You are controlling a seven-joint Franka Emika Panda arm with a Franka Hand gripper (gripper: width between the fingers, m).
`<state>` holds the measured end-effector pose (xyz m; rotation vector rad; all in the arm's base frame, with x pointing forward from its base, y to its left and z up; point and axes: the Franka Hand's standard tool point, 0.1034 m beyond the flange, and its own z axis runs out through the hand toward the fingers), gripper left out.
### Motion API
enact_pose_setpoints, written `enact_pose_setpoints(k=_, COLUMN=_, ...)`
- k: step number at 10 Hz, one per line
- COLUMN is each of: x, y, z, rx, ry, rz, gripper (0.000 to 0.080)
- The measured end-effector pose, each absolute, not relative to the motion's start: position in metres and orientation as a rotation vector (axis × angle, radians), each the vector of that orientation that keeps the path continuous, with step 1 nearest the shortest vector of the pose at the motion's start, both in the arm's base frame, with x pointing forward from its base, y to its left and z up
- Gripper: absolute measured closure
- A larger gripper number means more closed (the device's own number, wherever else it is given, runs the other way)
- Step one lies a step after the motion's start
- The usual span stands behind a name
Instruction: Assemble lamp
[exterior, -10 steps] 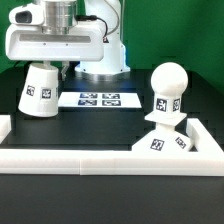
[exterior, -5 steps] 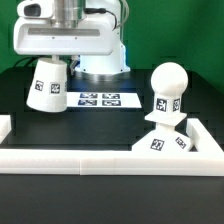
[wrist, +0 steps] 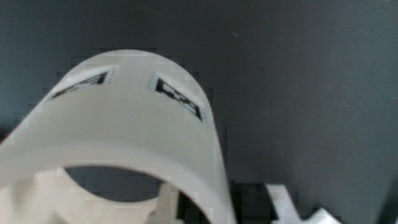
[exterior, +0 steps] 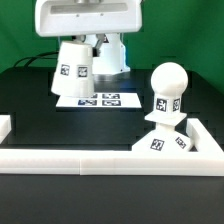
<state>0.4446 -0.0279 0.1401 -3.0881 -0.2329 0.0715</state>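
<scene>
The white cone-shaped lamp shade (exterior: 73,68) hangs tilted above the table at the back, over the exterior view's left end of the marker board (exterior: 100,100). My gripper (exterior: 80,42) is shut on its upper rim and carries it. The shade fills the left half of the wrist view (wrist: 125,120), with two tags on its wall. The round bulb (exterior: 168,84) stands upright on the flat square base (exterior: 165,141) at the exterior view's right, inside the corner of the rails. The shade is well apart from the bulb.
Long white border rails (exterior: 90,161) run along the front, with short side pieces at both ends. The robot's white pedestal (exterior: 108,55) stands behind the marker board. The table is black.
My gripper has risen and moved toward the exterior view's right with the shade, from the back left to above the marker board. Bulb and base have not moved.
</scene>
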Motion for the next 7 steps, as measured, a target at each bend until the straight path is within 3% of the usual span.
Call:
enact_pose_setpoints(k=2, x=0.4613, y=-0.0082, z=0.1548, rx=-3.099, ry=-0.195, rz=0.044, gripper=0.0755)
enact_pose_setpoints(k=7, x=0.4593, y=-0.0065, z=0.1535, rx=-3.093, ry=-0.198, rz=0.063, gripper=0.0755)
